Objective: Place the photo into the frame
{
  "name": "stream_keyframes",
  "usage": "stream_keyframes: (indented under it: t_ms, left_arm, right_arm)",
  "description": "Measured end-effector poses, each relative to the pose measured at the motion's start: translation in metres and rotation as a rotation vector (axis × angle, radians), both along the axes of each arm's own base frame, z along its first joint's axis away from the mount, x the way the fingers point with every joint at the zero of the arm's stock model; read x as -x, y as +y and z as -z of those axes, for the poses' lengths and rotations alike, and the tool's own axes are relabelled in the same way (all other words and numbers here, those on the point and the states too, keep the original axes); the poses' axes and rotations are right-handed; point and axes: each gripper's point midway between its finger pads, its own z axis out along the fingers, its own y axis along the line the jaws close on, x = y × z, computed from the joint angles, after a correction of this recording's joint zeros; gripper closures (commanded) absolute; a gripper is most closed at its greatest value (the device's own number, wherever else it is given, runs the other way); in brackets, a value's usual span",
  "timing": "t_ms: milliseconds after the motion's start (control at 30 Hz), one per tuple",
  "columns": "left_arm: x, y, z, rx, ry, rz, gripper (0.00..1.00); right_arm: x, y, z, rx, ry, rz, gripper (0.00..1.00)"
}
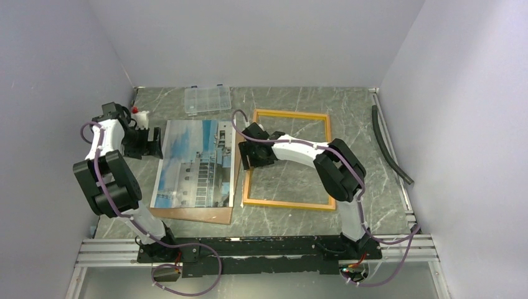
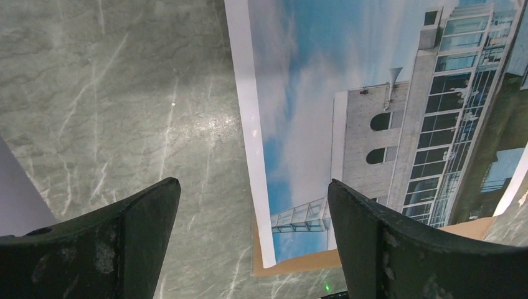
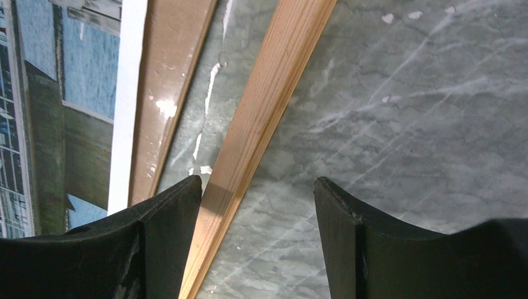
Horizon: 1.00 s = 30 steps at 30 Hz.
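Left tool [image 2: 252, 199] spread above photo [image 2: 373, 93] edge; right tool [image 3: 258, 187] spread over frame [image 3: 274, 93] rail.

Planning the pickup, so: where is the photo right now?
In the top external view the photo lies flat, left of centre, on a brown backing board, with the frame just to its right and a clear compartment box beyond its far edge.

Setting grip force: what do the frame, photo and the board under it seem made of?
The frame looks like wood: straight grain along its bare, matt rail. The photo seems thin printed paper or card, white-bordered, lying flat with a slight sheen. The board looks like brown fibreboard or cardboard, slightly shiny, with a bright glare spot; which, I cannot tell.
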Motion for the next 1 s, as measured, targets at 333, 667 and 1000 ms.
stream_keyframes:
  t_ms: [333, 667, 1000]
  left_arm:
    - [0.007, 0.003, 0.018, 0.001, 0.047, 0.024, 0.06]
    - [-0.02, 0.04, 0.016, -0.057, 0.011, -0.02, 0.12]
    - [-0.03, 0.069, 0.064, -0.134, 0.089, -0.086, 0.17]
  right_arm:
    - [0.01, -0.017, 0.0, 0.038, -0.019, -0.009, 0.26]
    - [-0.004, 0.022, -0.058, -0.068, -0.07, -0.011, 0.17]
    - [-0.046, 0.092, -0.091, -0.288, -0.072, 0.011, 0.16]
